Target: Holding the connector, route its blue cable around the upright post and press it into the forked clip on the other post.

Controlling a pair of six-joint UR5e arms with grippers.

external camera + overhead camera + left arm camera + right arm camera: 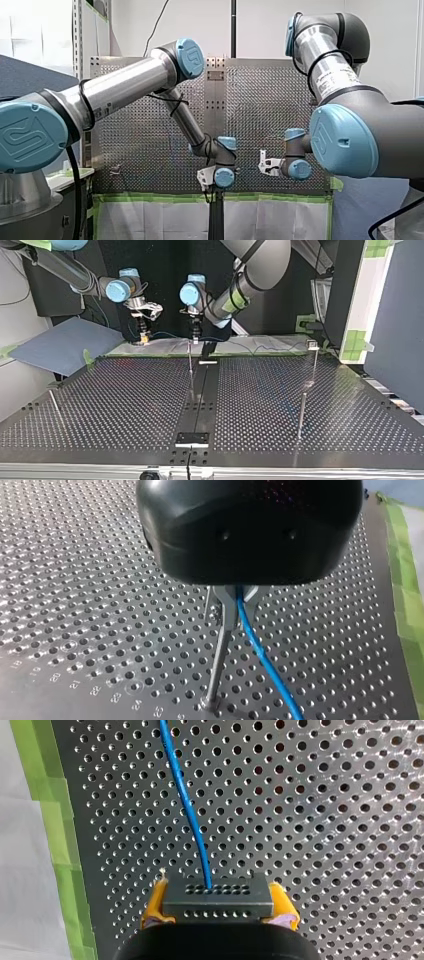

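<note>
My right gripper (217, 901) has its jaws clamped on the small rigid connector (217, 895) by its sides, far back in the top view, while my left gripper (234, 602) pinches the light, floppy blue cable (187, 805) at the forked clip (216, 670), probably the best steering point.
</note>
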